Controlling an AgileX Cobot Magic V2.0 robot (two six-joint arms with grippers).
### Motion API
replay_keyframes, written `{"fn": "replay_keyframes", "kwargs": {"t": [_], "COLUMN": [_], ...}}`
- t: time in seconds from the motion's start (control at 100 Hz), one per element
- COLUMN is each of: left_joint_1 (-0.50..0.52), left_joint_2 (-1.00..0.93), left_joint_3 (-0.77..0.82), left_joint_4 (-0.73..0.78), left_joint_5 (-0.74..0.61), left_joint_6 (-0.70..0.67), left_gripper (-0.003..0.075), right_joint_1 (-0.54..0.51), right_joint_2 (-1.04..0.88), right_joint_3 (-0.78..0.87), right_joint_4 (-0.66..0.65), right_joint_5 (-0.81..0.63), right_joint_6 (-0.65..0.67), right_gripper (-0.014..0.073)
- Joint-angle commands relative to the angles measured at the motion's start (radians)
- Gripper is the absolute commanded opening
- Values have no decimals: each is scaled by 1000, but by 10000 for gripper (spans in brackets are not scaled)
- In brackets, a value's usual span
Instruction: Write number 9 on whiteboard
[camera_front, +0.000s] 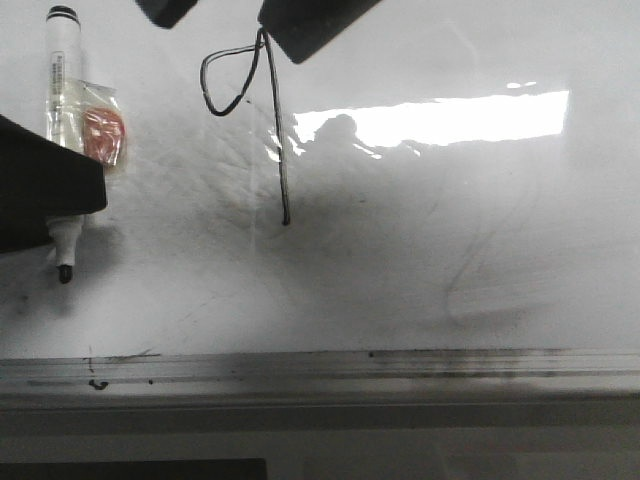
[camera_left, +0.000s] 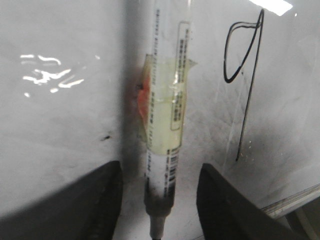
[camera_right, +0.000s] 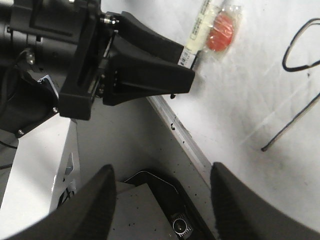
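Number 9 (camera_front: 268, 120) is seen drawn on the whiteboard (camera_front: 420, 260): a pointed loop is joined to a long stem that ends near the middle of the board. The writing step is judged done, and what remains is the withdrawal of the hands. The marker is shown between the fingers of the left hand (camera_left: 159, 200), tip toward the rail (camera_front: 320, 368); the fingers appear spread beside the barrel, not pressed on it, though whether contact is made cannot be told. A taped packet with a red patch (camera_front: 102, 135) is fixed to the barrel. The right hand (camera_right: 162, 200) is held spread and empty, over the board's edge and apart from the digit. Next, a clean backing of the open left hand away from the marker is called for, so that the marker is left on the board. Grey wipe smears and glare (camera_front: 440, 118) are spread over the board beside the digit; nothing else is seen in the way.
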Motion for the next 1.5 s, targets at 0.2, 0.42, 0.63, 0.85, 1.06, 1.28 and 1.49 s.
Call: {"fn": "replay_keyframes", "kwargs": {"t": [0.2, 0.42, 0.63, 0.85, 1.06, 1.28, 1.49], "left_joint_1": [8, 8, 8, 8, 8, 8, 8], "left_joint_2": [-202, -468, -718, -894, -908, -908, -908], "left_joint_3": [-11, -2, 89, 214, 231, 231, 231], "left_joint_4": [74, 233, 335, 373, 371, 371, 371], "left_joint_5": [-22, 52, 56, 58, 56, 56, 56], "left_joint_6": [-5, -5, -5, -5, -5, -5, -5], "left_gripper": [350, -20, -20, -20, -20, -20, -20], "right_joint_1": [1, 1, 1, 1, 1, 1, 1], "right_joint_2": [-118, -328, -593, -867, -1001, -1009, -1009], "right_joint_3": [15, 226, 532, 805, 936, 963, 963], "right_joint_4": [-51, -99, -179, -193, -193, -193, -193], "right_joint_5": [-119, -404, -745, -887, -889, -847, -846], "right_joint_6": [-2, -13, -15, -15, -15, -15, -15], "right_gripper": [-68, -63, -63, -63, -63, -63, -63]}}
